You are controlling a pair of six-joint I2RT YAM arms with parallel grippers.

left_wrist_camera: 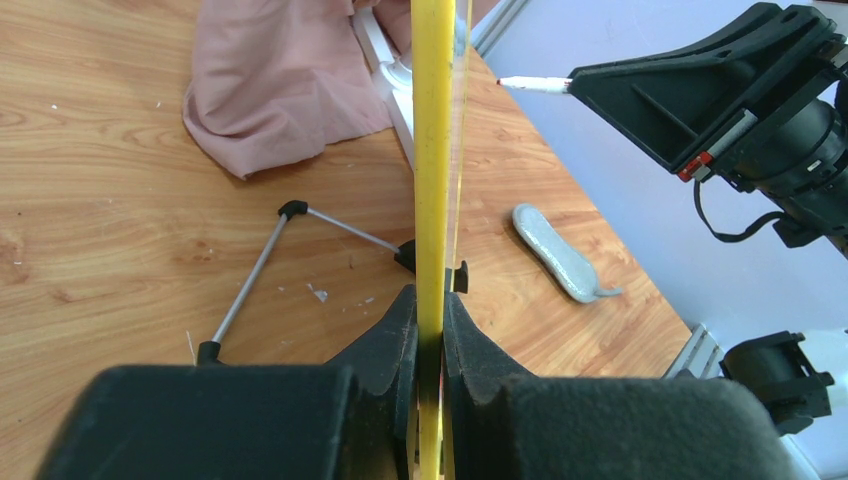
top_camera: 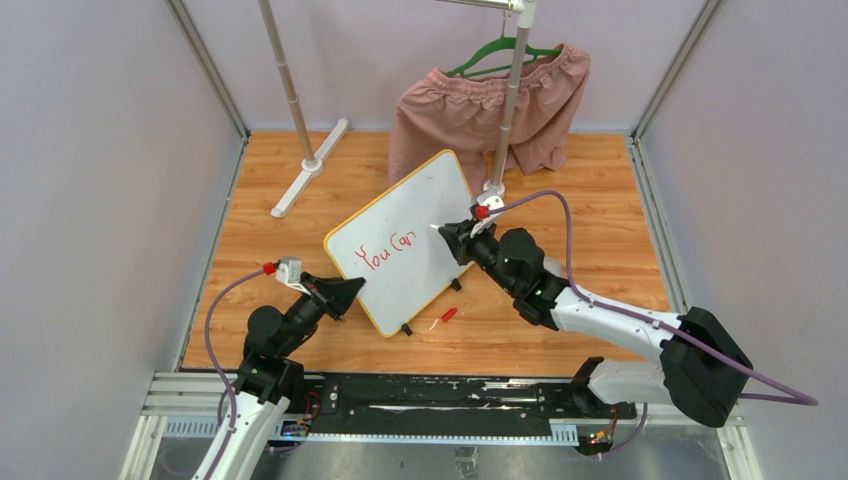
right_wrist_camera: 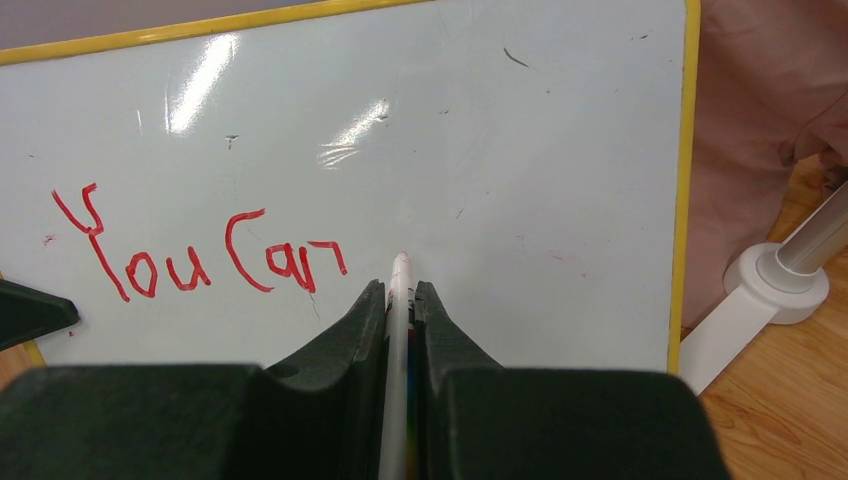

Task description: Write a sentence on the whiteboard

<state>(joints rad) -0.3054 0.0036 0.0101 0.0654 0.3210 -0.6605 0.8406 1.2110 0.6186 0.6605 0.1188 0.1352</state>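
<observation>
Item: writing station, mid-task. Nearest, left gripper (left_wrist_camera: pixel 432 300): jaws narrowed onto the thin yellow frame at the near-left edge of the whiteboard (top_camera: pixel 415 215). The grip is judged to be there to steady the board against the push of writing. On the wooden table (top_camera: pixel 600 200), just before the board's near edge, lies a small red piece (top_camera: pixel 448 314), probably the marker's cap, set aside and well clear of the arms. The whiteboard sits mid-table between the two arms, tilted up on its black feet with a wire prop (left_wrist_camera: pixel 262 265) behind it, its white face turned toward the right arm. The sentence (right_wrist_camera: pixel 190 255) is in red and so far reads roughly "You Can", about halfway up the left part of the face. The last letter looks unfinished, and the space to its right is bare for the remaining words. Right gripper (right_wrist_camera: pixel 400 288): closed tight around the marker (right_wrist_camera: pixel 401 268), whose tip points at the board just right of the last stroke. The left wrist view shows the tip slightly off the surface, which suggests a lift between strokes. Farthest back, pink shorts (top_camera: pixel 470 110) hang on a green hanger (top_camera: pixel 500 48) from a rack (top_camera: pixel 296 110), no part of this job.
</observation>
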